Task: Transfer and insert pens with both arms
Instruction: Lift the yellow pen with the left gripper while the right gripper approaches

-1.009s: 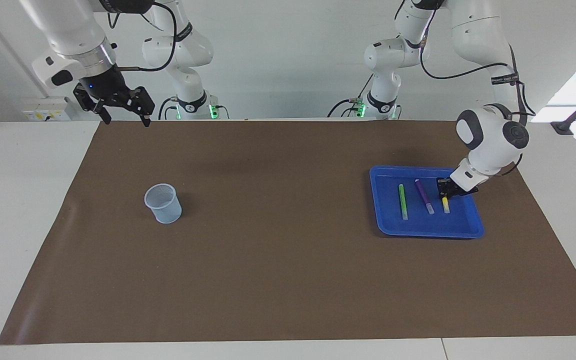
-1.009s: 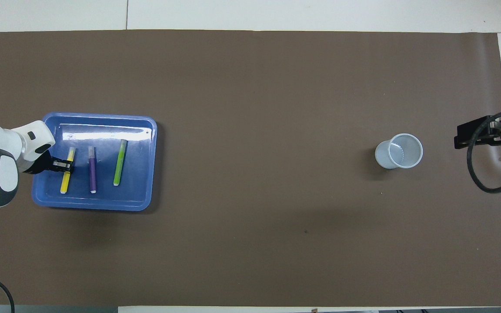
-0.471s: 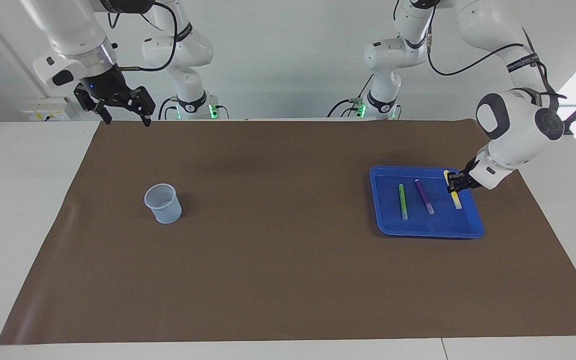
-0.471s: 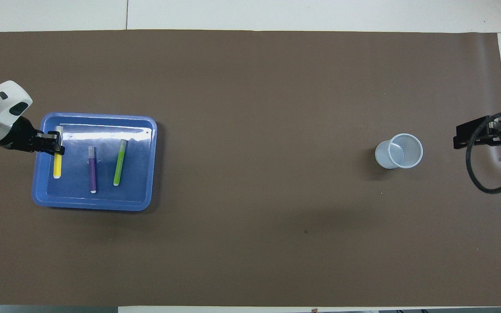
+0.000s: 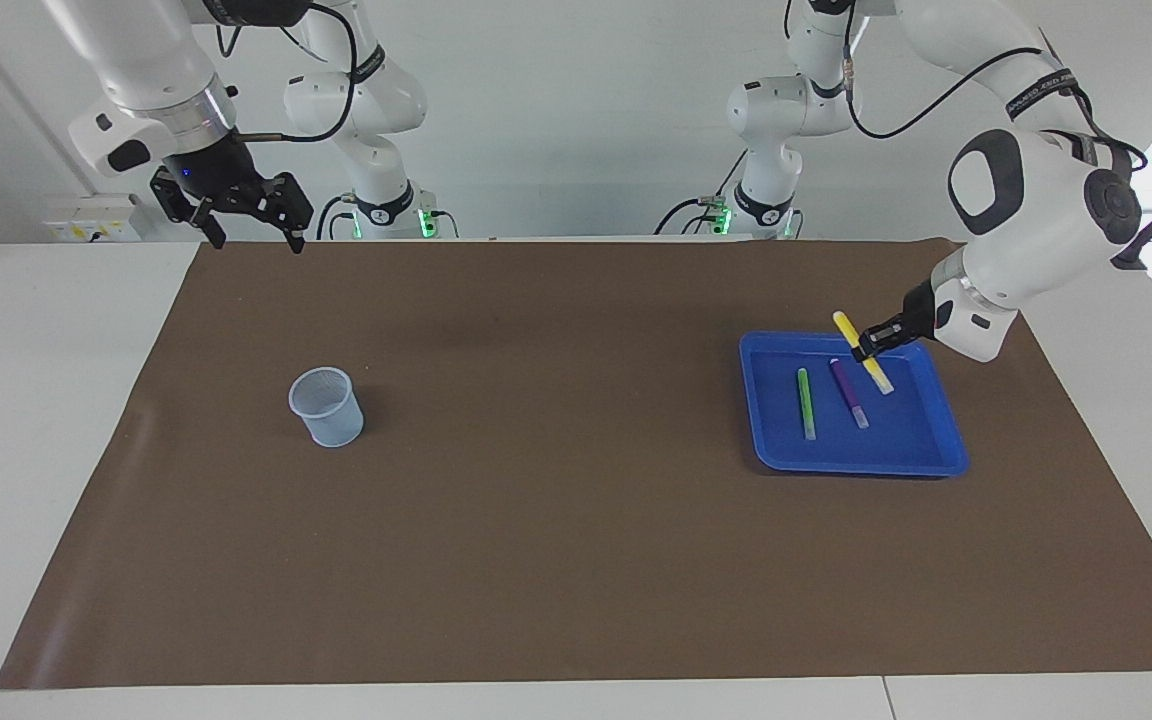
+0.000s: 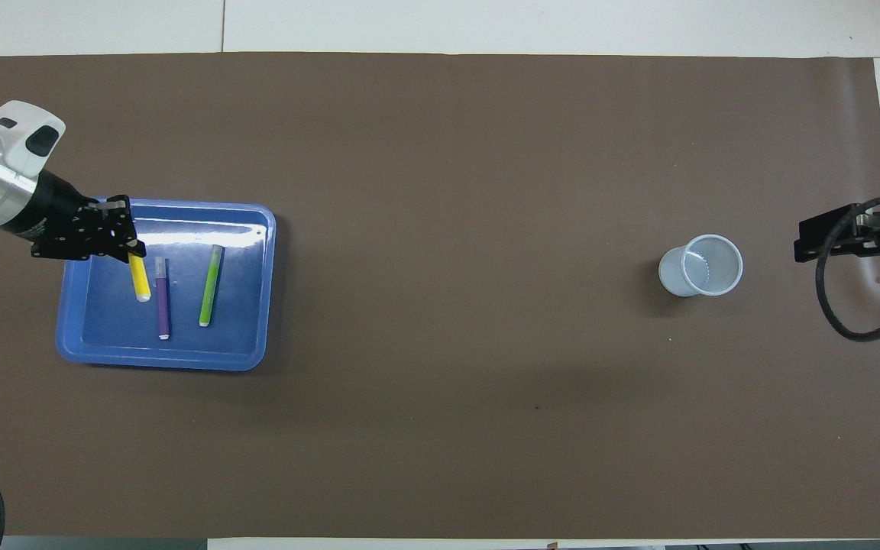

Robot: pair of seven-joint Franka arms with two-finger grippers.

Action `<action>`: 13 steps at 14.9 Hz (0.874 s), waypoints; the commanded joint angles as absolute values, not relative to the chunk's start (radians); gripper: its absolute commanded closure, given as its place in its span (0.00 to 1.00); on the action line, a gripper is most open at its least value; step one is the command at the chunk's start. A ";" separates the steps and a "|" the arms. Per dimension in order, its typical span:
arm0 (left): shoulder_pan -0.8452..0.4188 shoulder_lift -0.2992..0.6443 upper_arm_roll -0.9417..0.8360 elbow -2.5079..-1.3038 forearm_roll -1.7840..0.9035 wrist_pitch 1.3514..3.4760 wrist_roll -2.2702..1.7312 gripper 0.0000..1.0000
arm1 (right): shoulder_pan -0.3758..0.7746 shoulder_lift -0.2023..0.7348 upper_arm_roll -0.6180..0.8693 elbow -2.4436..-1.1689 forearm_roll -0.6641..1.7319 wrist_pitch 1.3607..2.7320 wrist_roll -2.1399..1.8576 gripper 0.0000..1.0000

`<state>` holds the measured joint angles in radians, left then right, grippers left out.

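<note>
The yellow pen (image 5: 862,352) is clear of the tray floor, clamped near its middle between the closed fingers of the left gripper (image 5: 868,345) and tilted, its pale tip pointing down toward the tray and its other end up at about eleven o'clock in the facing view. In the overhead view the yellow pen (image 6: 139,276) juts from the left gripper (image 6: 128,248) toward five o'clock, over the half of the blue tray (image 6: 173,360) nearest the left arm's end of the table.

The purple pen (image 5: 848,391) and the green pen (image 5: 806,402) lie flat in the tray, side by side and apart; the held pen's tip hangs well above the purple one, not touching it.

Well away, at nine o'clock from the tray in the facing view, a pale translucent cup (image 5: 327,405) stands upright on the brown mat (image 5: 556,560).

The right gripper (image 5: 248,232) waits in the air over the mat's edge at the right arm's end, its fingers spread wide and holding nothing; from overhead the right gripper (image 6: 860,238) sits at three o'clock from the cup.
</note>
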<state>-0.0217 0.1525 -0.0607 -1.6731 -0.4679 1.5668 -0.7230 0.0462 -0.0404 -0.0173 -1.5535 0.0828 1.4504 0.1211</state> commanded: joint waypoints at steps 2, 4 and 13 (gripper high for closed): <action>-0.018 0.124 -0.113 -1.713 -0.658 1.566 -1.067 1.00 | 0.041 -0.057 -0.008 -1.580 0.240 1.474 0.170 0.00; -0.034 0.111 -0.146 -1.724 -0.711 1.606 -1.176 1.00 | 0.055 -0.058 -0.002 -1.594 0.363 1.524 0.254 0.00; -0.281 -0.106 -0.146 -2.032 -1.031 2.032 -1.508 1.00 | 0.310 -0.107 -0.002 -1.772 0.606 1.949 0.479 0.00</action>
<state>-0.2465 -0.0501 -0.1588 -1.9509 -0.9797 1.9656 -1.4726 0.2621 -0.0655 0.0026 -1.6966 0.5748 1.8734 0.4632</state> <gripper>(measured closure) 0.833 0.000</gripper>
